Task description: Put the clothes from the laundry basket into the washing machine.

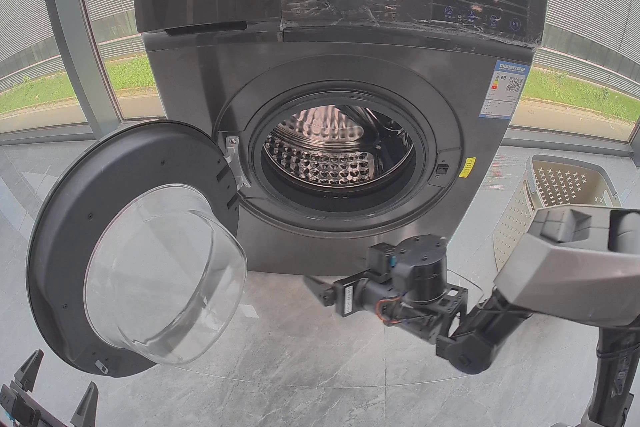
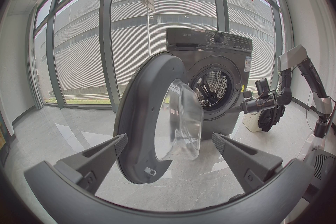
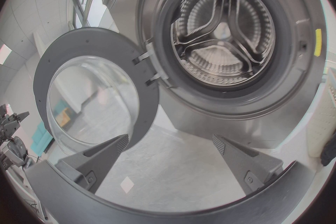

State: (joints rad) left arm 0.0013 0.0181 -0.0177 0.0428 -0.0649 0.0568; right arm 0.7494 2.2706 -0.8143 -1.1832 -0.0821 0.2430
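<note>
While spread wide, the right gripper (image 3: 169, 140) faces the open drum (image 1: 320, 161) of the washing machine (image 1: 347, 55), bare floor (image 1: 300, 341) between. Door (image 1: 80, 215) swung wide, rim near the left gripper (image 2: 168, 139), also spread. Blue-white label (image 1: 505, 89) and yellow tag (image 1: 467, 167) on the machine front. Laundry basket (image 1: 567, 185) sits behind the right gripper.

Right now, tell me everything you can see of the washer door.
The door is a round dark-grey ring, plastic by its look, around a clear bulging window. It stands swung wide open to the robot's left of the washer mouth, hung on a metal hinge. Nothing else touches it.
</note>
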